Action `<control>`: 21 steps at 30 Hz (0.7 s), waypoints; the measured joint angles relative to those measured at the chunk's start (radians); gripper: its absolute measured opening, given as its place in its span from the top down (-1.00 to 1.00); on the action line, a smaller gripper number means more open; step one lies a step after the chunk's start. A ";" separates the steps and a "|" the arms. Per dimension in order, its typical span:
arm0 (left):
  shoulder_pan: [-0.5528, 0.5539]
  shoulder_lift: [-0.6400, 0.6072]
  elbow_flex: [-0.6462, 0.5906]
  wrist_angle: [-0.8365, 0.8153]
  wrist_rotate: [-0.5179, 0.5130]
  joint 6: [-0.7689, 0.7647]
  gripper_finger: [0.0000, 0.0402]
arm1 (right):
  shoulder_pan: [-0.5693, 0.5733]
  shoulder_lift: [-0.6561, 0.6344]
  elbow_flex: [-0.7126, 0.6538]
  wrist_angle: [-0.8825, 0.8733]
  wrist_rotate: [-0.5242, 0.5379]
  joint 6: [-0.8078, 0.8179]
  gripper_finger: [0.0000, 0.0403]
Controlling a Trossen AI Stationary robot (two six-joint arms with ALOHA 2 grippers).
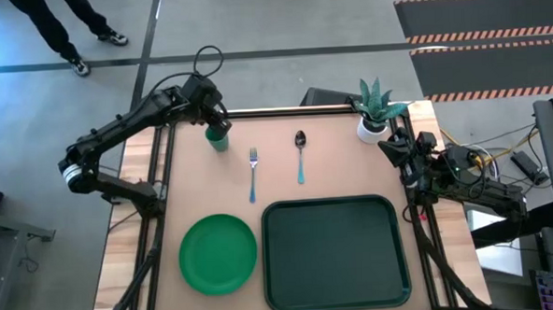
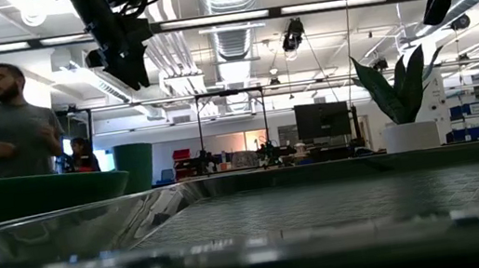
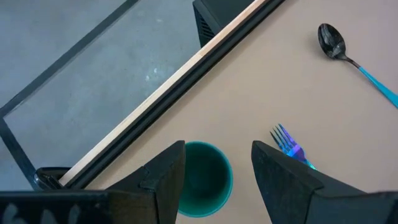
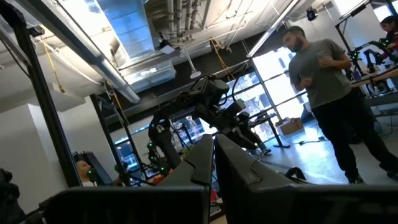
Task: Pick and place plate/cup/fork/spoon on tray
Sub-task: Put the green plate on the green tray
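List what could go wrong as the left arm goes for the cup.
1. The left hand hangs open over the cup, off-centre; a finger may land on the rim and tip it.
2. The fork lies close beside the cup, so the other finger could nudge it.
3. The cup stands near the table's far edge and could get knocked off.

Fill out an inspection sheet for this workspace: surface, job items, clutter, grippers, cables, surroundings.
Surface: tan table, dark frame rails along its sides.
Job's things: tray bare; plate beside it on the table; cup upright at the far edge; fork and spoon lying side by side, apart.
Clutter: potted plant at the far right corner.
Grippers: left gripper open, above the cup; right gripper shut, parked at the table's right edge.
Cables: black loop on the left arm; yellow and white leads right of the table.
Surroundings: person standing beyond the table; striped floor mats.
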 joint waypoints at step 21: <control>-0.104 0.000 -0.017 -0.266 0.335 -0.119 0.16 | 0.000 0.000 0.000 -0.001 0.000 0.000 0.96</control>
